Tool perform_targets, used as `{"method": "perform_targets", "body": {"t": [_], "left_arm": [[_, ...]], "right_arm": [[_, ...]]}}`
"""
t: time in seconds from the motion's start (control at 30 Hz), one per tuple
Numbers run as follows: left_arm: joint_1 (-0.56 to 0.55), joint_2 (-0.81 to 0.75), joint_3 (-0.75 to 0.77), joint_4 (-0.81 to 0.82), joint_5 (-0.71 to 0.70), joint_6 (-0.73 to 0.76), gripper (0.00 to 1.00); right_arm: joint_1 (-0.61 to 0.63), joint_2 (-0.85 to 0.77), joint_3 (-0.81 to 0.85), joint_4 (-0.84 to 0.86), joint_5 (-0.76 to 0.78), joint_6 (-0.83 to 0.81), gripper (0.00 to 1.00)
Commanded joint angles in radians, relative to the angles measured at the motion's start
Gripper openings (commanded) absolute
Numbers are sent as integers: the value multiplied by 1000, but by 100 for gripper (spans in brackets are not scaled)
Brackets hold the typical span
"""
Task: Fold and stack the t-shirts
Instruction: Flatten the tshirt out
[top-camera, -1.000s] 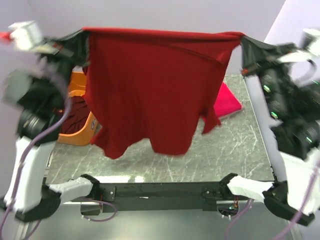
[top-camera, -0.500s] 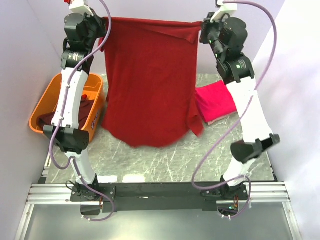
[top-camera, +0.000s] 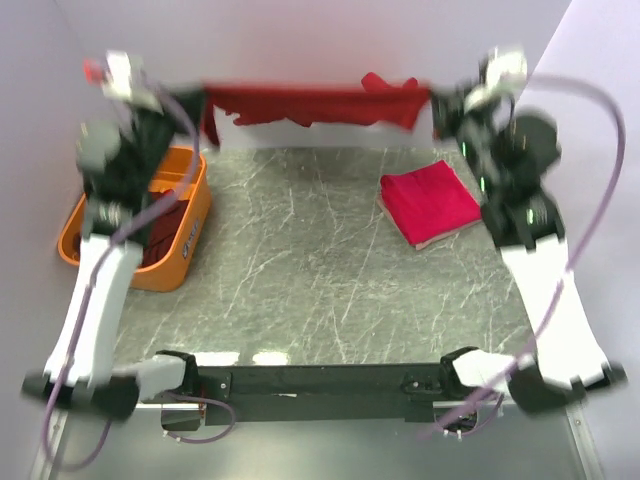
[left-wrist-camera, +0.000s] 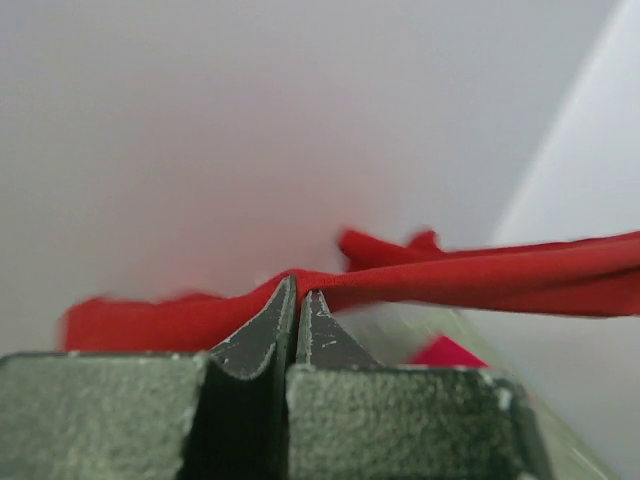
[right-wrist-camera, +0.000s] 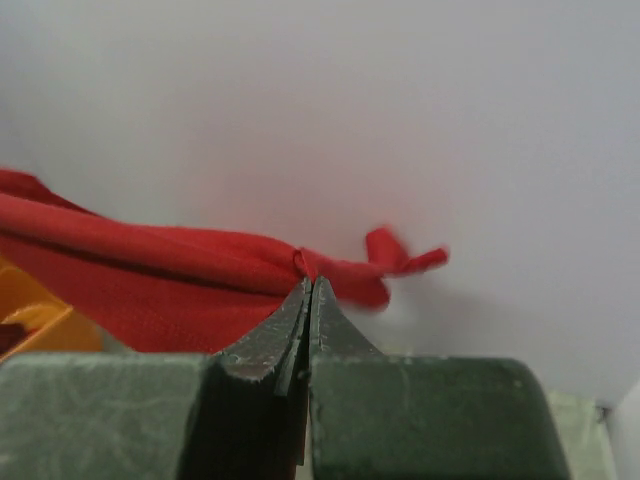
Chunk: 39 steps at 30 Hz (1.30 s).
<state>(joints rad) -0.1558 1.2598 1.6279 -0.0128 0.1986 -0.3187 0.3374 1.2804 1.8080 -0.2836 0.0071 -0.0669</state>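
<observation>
A dark red t-shirt (top-camera: 315, 104) is stretched in the air between both grippers at the far edge of the table, seen edge-on as a flat band. My left gripper (top-camera: 200, 100) is shut on its left end; the cloth (left-wrist-camera: 450, 280) runs right from the fingertips (left-wrist-camera: 297, 285). My right gripper (top-camera: 432, 102) is shut on its right end, with the cloth (right-wrist-camera: 150, 260) running left from the fingertips (right-wrist-camera: 307, 285). A folded crimson-pink t-shirt (top-camera: 430, 204) lies on the table at the back right. More dark red shirts (top-camera: 158, 225) lie in the orange tub.
The orange plastic tub (top-camera: 185, 235) stands at the table's left side below my left arm. The grey marbled table top (top-camera: 300, 270) spans the middle. Pale walls close the back and both sides.
The hanging shirt has swung up and away to the back of the table and now lies nearly level. Both arms have swung; the view is blurred by motion.
</observation>
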Motion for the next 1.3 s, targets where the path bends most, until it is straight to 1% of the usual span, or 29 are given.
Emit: {"method": "perform_targets", "body": {"t": [0.0,0.03,0.07,0.1,0.13,0.17,0.2,0.27,0.3,0.37,0.4,0.43,0.47,0.5,0.53,0.57,0.63,0.67,0.73,0.77,0.83,0.87,0.93,0.97,1.0,1.03,1.17,1.2,1.27], "left_arm": [[-88,-129,-323,97,29,-51,1],[-120,-213,-499,100,3,-110,1],[-186,-249,-581,99,-58,-155,1],[-215,-310,-723,87,-77,-252,1],[-241,-330,-784,85,-79,-291,1],[-263,-341,-824,41,-87,-340,1],[-304,-346,-862,-34,-79,-424,1],[-371,-355,-919,-202,-91,-491,1],[-449,-376,-986,-238,-112,-534,1],[-520,-405,-1039,-323,-133,-581,3],[-569,-418,-1074,-335,-113,-605,16],[-589,-430,-1083,-345,-58,-612,23],[-623,-430,-1086,-378,-44,-622,54],[-642,-424,-1074,-392,-28,-623,80],[-656,-407,-1059,-407,-25,-614,99],[-677,-398,-1041,-444,-37,-611,99],[-682,-372,-966,-481,-65,-573,99],[-682,-363,-936,-512,-127,-560,99],[-682,-327,-846,-541,-195,-543,99],[-682,-313,-823,-538,-285,-534,99],[-682,-268,-781,-492,-364,-504,99],[-676,-248,-768,-477,-449,-505,99],[-636,-150,-719,-416,-502,-473,100],[-611,-149,-718,-397,-502,-473,100],[-587,-90,-689,-376,-501,-444,99],[-556,-56,-674,-331,-490,-435,100],[-375,125,-582,-280,-392,-390,99],[-361,195,-538,-277,-398,-369,99],[-337,260,-493,-265,-407,-349,99]], "right_arm": [[-14,-194,-353,8,51,64,0],[-14,-235,-424,-6,112,153,0],[-14,-310,-547,-56,135,209,0],[-14,-343,-600,-98,163,267,0],[-14,-375,-649,-139,188,394,0],[-14,-436,-750,-211,204,453,0],[-15,-467,-804,-226,194,491,0],[-15,-516,-908,-312,144,548,0],[-15,-524,-938,-348,117,558,0],[-15,-544,-1031,-426,113,621,0],[-14,-547,-1061,-445,93,625,1],[-15,-547,-1090,-477,123,650,3],[-15,-535,-1096,-539,149,662,5],[-15,-527,-1102,-563,189,668,22],[-14,-517,-1101,-581,200,677,35],[-15,-497,-1098,-609,206,684,56],[-15,-480,-1076,-612,214,693,63],[-15,-471,-1069,-594,218,696,68],[-15,-466,-1058,-545,180,668,71],[-15,-463,-1053,-492,163,662,72],[-15,-454,-1061,-422,98,633,80],[-14,-431,-1067,-357,82,630,85],[-15,-362,-1061,-294,82,615,86],[-14,-331,-1053,-281,111,621,86],[-14,-301,-1038,-272,134,634,86],[-15,-236,-998,-260,154,654,86],[-18,-98,-899,-160,172,650,86],[-24,-72,-874,-152,175,642,86],[-43,11,-797,-129,171,633,87]]}}
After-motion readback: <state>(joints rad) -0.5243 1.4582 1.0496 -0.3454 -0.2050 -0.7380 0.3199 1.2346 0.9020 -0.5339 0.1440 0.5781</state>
